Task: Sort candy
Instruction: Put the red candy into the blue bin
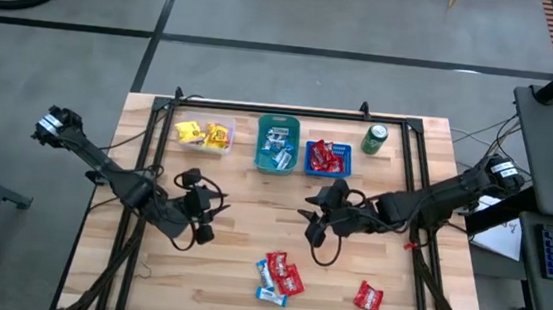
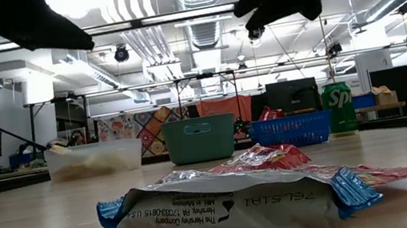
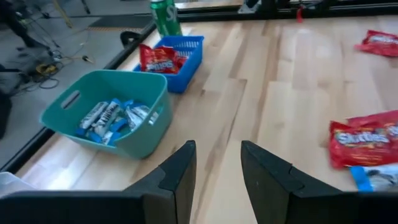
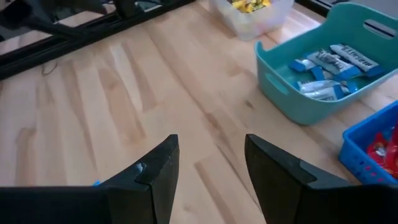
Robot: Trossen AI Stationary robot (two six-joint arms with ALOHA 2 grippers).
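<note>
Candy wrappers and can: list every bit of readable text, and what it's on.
"Skittles" on the shiny red candy packet lying on the wooden table in the left wrist view.
"Skittles", partly hidden, on the red packet in the blue basket.
"Sp", cut off, on the green drink can in the low view.
"The Hershey Company", upside down, on the white-and-blue wrapper nearest the low camera; its finer print is too small.
Wrappers in the teal bin: unreadable.

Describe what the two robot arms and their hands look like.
Both arms are dark, nearly black, built of jointed segments with black cables looping alongside. Each base end carries a pale fitting. The left hand and right hand each end in two flat, dark, angular fingers with a gap between them.
</note>
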